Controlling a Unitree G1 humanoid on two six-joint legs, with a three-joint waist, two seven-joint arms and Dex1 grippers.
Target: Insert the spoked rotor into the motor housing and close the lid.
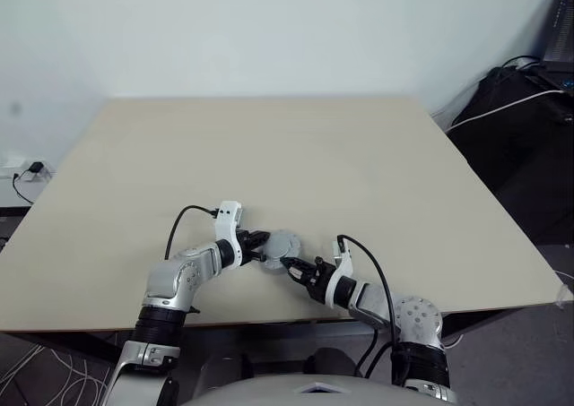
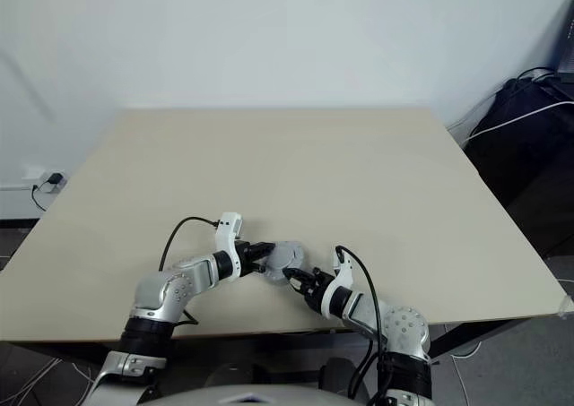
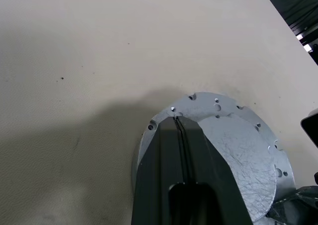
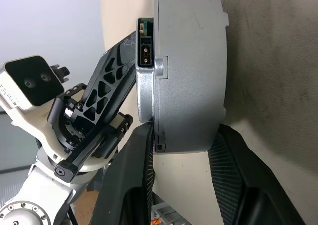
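Housing (image 4: 186, 71) sits clamped between the right gripper's (image 4: 181, 158) 2 fingers; the closed left gripper (image 3: 176, 123) rests on its lid (image 3: 233, 145).

A beige table (image 1: 269, 155), dark bags and cables (image 1: 525, 110) beside it.

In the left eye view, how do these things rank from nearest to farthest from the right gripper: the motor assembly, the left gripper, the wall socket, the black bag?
1. The motor assembly, directly at the right gripper, near the front table edge.
2. The left gripper, just beyond the assembly, on its left side.
3. The wall socket and the black bag, at opposite far sides: too close to call.
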